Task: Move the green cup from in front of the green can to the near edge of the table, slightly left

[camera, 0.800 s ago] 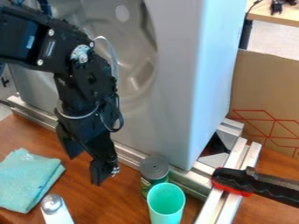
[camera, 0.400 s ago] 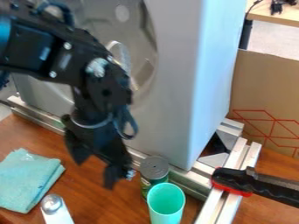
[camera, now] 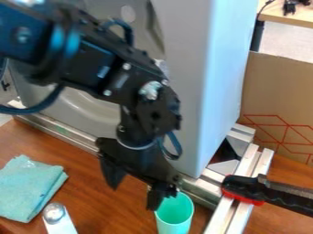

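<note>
The black gripper hangs over the wooden table in the lower middle, its two fingers spread apart with nothing between them. Its right finger overlaps the left rim of the mint-green cup from this angle; whether they touch, I cannot tell. The cup is upright with its mouth up. Behind the gripper, the green can with a grey lid is almost entirely hidden. A folded teal cloth lies on the table at the left, and a white bottle with a silver cap stands at the lower left.
A tall grey metal panel rises behind the work area, with a metal rail along its base. At the right, a black and red clamp sits on the rails. Cardboard stands behind it.
The arm and gripper have moved right and somewhat toward the camera, from open table to beside the cup, now covering the can. The gripper's fingers remain spread.
</note>
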Available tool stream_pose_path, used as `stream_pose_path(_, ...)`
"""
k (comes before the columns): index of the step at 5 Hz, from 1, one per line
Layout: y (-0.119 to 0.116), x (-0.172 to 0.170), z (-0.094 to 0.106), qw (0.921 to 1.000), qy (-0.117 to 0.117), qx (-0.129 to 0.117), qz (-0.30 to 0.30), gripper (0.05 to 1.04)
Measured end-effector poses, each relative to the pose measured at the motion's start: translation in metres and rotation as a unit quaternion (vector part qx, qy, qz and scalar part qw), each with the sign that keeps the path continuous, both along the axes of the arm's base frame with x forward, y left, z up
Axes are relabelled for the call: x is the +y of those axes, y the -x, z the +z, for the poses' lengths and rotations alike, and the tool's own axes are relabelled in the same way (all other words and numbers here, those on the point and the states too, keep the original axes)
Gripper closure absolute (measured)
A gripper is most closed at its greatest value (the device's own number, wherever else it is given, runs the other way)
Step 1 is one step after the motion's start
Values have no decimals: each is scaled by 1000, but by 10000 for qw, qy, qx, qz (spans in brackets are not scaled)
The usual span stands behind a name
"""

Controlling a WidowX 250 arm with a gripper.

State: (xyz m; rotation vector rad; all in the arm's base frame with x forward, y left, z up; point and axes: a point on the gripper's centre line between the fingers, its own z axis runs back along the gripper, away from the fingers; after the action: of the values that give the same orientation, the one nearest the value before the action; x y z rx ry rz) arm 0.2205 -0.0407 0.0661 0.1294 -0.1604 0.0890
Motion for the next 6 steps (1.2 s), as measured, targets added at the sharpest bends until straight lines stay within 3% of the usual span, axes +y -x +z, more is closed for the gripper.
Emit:
stream_pose_path(4,-18,-19,-38,9980,-82,374,498,83)
stream_pose_path(5,-21,-20,-43,9977,-33,335,592,137)
stream_pose_path(6,-21,-20,-50,9973,-54,398,615,375)
